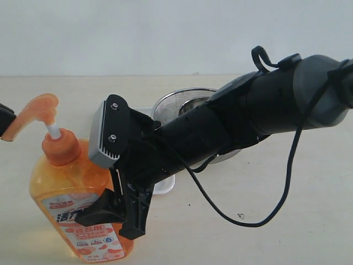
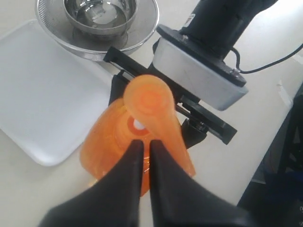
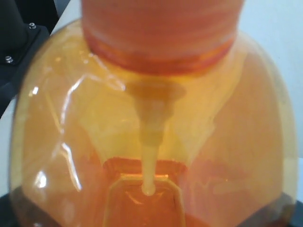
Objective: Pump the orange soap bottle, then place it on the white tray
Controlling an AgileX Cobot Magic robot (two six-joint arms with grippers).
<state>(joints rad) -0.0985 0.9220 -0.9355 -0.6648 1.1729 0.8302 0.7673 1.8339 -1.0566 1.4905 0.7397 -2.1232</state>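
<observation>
The orange soap bottle [image 1: 71, 190] stands upright at the front left, its label facing forward. Its pump head [image 1: 38, 110] is raised, with the white stem [image 1: 53, 131] showing. My right gripper [image 1: 118, 212] reaches across and is shut on the bottle's body. In the right wrist view the bottle [image 3: 151, 118] fills the frame, with dark fingers [image 3: 9, 210] at its sides. My left gripper [image 2: 147, 147] is shut, its tips over the spout of the pump head [image 2: 149, 101]; it shows at the edge of the exterior view [image 1: 4, 122]. The white tray [image 2: 42, 94] lies beside the bottle.
Nested round steel bowls [image 2: 99, 19] sit at the tray's far side, partly behind my right arm [image 1: 231, 121] in the exterior view. A black cable [image 1: 276, 204] hangs from that arm over the beige table [image 1: 287, 182].
</observation>
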